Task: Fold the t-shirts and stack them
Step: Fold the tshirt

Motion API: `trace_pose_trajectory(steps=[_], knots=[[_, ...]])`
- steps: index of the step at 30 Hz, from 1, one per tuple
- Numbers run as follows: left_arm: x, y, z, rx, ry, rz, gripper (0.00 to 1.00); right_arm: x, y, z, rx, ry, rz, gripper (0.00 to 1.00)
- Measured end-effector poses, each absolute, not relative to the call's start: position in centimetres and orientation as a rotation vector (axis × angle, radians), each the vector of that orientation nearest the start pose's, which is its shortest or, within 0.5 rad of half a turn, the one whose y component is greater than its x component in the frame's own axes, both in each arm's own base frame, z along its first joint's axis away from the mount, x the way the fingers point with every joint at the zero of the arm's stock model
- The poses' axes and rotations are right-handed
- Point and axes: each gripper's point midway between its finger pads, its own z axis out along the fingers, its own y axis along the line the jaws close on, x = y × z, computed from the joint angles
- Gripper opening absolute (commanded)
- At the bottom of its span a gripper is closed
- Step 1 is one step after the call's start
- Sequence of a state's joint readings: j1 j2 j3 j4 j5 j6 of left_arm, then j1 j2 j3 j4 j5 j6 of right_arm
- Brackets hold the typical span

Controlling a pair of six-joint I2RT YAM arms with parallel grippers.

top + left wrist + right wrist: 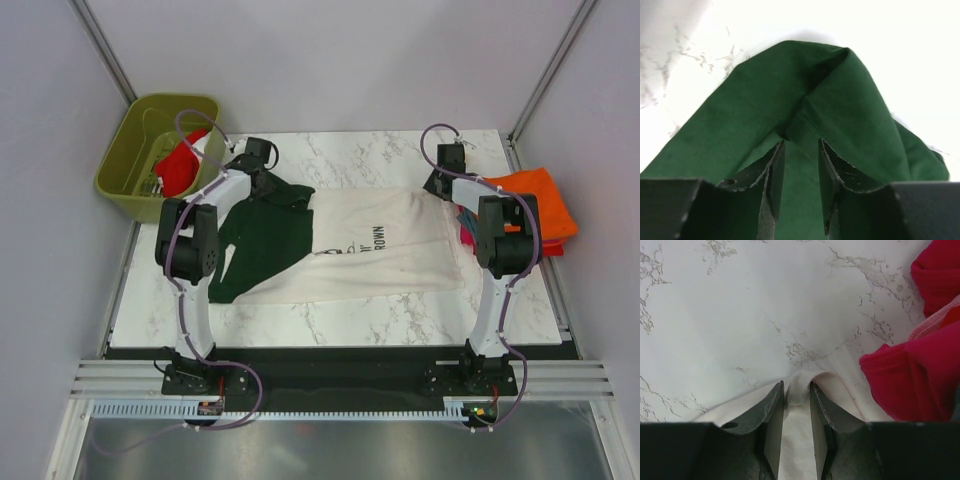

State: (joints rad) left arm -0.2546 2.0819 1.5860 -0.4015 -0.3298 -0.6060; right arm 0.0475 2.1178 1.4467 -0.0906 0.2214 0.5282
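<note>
A cream t-shirt [370, 245] with dark green sleeves [265, 235] lies partly folded across the marble table, its black print facing up. My left gripper [262, 172] hovers over the shirt's far left green part. In the left wrist view its jaws [801, 142] stand apart over a raised fold of green cloth [840, 100]. My right gripper [443, 183] is at the shirt's far right corner. Its jaws [796, 385] stand apart too, and a small puckered ridge of cream cloth [840, 390] rises between the tips. An orange t-shirt [540, 195] lies folded at the right on a red one [910, 375].
An olive-green bin [120, 165] stands at the far left, off the table's corner, with a red shirt [180, 165] inside. The folded pile sits close to the right gripper's right side. Grey walls and metal posts enclose the table.
</note>
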Motion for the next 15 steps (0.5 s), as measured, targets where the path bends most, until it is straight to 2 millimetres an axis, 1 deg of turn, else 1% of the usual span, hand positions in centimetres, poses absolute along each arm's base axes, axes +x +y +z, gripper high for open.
trace_pose_trajectory(steps=[4, 7, 12, 15], knots=[[52.0, -9.9, 4.3, -0.546, 2.373, 0.037, 0.40, 54.3, 0.8, 3.5, 0.654, 2.214, 0.038, 0.35], [52.4, -10.0, 3.4, -0.545, 2.387, 0.047, 0.38, 54.3, 0.8, 3.6, 0.654, 2.212, 0.041, 0.34], [53.7, -10.0, 3.5, -0.537, 2.373, 0.053, 0.29, 54.2, 0.9, 3.5, 0.654, 2.214, 0.044, 0.35], [54.4, -10.1, 3.8, -0.534, 2.361, 0.049, 0.20, 54.1, 0.9, 3.5, 0.656, 2.214, 0.044, 0.35]])
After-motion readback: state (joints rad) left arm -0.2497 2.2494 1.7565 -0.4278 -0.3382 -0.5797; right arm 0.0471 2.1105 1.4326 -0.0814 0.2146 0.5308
